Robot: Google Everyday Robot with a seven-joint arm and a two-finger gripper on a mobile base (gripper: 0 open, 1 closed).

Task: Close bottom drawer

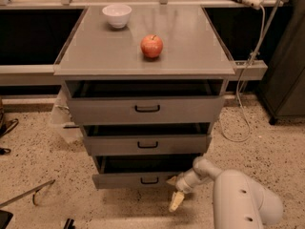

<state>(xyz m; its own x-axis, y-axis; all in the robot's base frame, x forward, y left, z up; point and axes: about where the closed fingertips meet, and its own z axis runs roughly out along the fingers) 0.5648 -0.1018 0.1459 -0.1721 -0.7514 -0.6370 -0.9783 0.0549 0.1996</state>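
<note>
Grey, black-handled bottom drawer (119, 180), lowest of three, partly open, end effector (174, 191) at its right front corner.
</note>
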